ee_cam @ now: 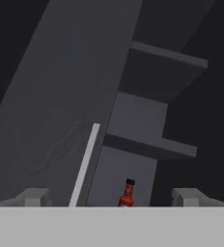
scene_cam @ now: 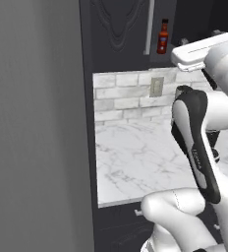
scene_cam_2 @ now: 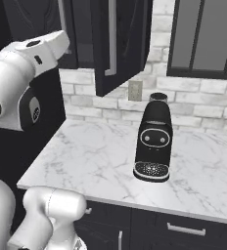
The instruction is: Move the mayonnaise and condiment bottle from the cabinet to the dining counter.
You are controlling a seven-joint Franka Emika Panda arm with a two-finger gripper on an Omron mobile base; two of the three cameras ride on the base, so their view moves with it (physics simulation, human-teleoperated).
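Base views flank arm, share marble worktop [scene_cam: 135, 162]; hand view faces cabinet [ee_cam: 147, 120] shelves.

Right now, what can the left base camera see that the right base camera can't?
The left base view alone has the red condiment bottle standing upright inside the open cabinet.

The right base view alone has the black coffee machine on the worktop and the window.

Both show the marble worktop, the brick backsplash, the wall outlet and the white robot arm.
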